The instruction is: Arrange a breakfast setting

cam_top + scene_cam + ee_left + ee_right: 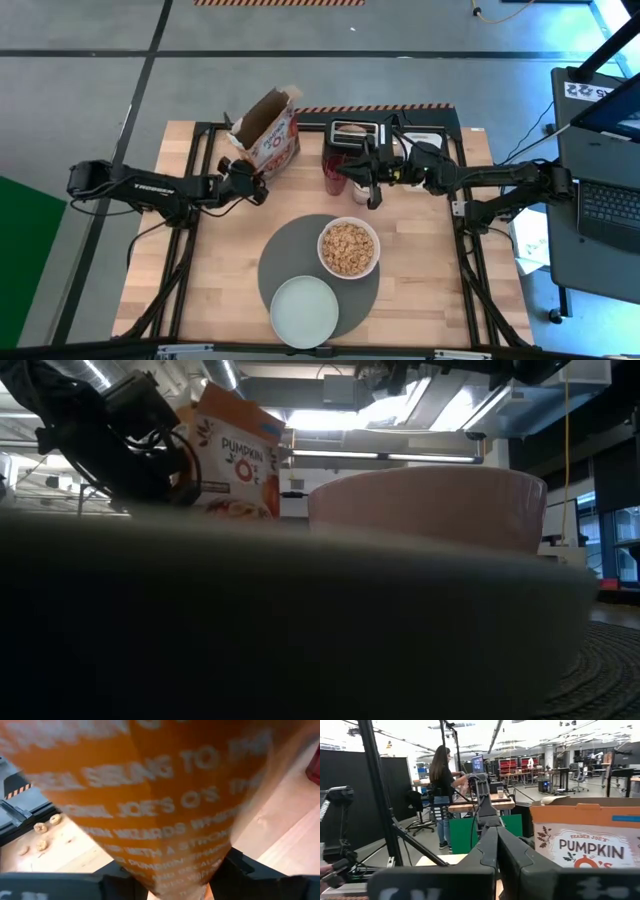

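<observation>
Step in hand: the orange cardboard cereal box (268, 131) stands open-topped at the rear left of the pale wooden counter (430, 290). The left hand (252, 183) is at the box's base, its dark fingers (240, 870) either side of the carton in the left wrist view. Whether they clamp it or are slackening cannot be told. A few loose cereal rings (40, 827) lie on the counter beside the box.

The right hand (372, 190) hovers at the rear centre, near a dark red cup (333, 168) and a black toaster (356, 133), its fingers pressed together and holding nothing.

The setting: the large round dark-grey placemat (282, 262) lies at front centre. The white round bowl (348, 249) sits on its right rear part, filled with tan cereal. The pale mint-green flat plate (305, 311) rests on the mat's front edge, just beside the bowl, and is bare. No spoon is visible in any view.

Judgement: pouring appears done and the box looks set down. The next move likely calls for the left hand to part fully and draw back without tipping the tall, top-heavy carton. A spoon would then need fetching.
</observation>
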You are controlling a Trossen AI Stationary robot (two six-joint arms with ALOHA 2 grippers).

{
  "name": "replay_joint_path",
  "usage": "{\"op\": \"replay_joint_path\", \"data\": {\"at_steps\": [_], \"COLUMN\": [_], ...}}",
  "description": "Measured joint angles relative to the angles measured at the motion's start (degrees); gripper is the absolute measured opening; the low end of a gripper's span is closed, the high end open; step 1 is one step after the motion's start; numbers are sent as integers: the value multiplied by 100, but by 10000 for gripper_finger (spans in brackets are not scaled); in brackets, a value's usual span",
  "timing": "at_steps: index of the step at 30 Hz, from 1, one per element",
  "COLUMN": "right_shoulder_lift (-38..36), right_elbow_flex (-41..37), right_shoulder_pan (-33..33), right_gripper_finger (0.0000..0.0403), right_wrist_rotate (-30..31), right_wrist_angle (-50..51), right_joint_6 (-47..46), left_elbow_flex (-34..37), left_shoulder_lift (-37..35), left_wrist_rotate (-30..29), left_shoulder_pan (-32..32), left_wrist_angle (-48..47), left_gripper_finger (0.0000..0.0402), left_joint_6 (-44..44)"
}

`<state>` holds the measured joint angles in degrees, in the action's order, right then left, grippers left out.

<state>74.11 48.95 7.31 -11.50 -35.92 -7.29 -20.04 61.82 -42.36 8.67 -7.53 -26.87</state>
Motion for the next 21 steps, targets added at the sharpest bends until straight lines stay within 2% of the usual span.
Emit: {"op": "replay_joint_path", "data": {"at_steps": [10,18,21], "right_shoulder_lift": [0,0,0], "right_elbow_flex": [0,0,0], "right_shoulder_pan": [-15,-15,-15], "right_gripper_finger": [5,5,5], "right_wrist_rotate": [-125,-269,-270], "right_wrist_angle": [-3,-62,-65], "right_joint_6": [-47,-157,-152], "left_elbow_flex": [14,34,36], "left_shoulder_lift": [-7,0,4], "left_wrist_rotate": [262,943,1393], "left_shoulder_pan": [2,4,0], "left_wrist_angle": [-249,-1559,-1984], "left_gripper_finger": [209,286,310], "left_joint_6": [-125,-1421,-1794]}}
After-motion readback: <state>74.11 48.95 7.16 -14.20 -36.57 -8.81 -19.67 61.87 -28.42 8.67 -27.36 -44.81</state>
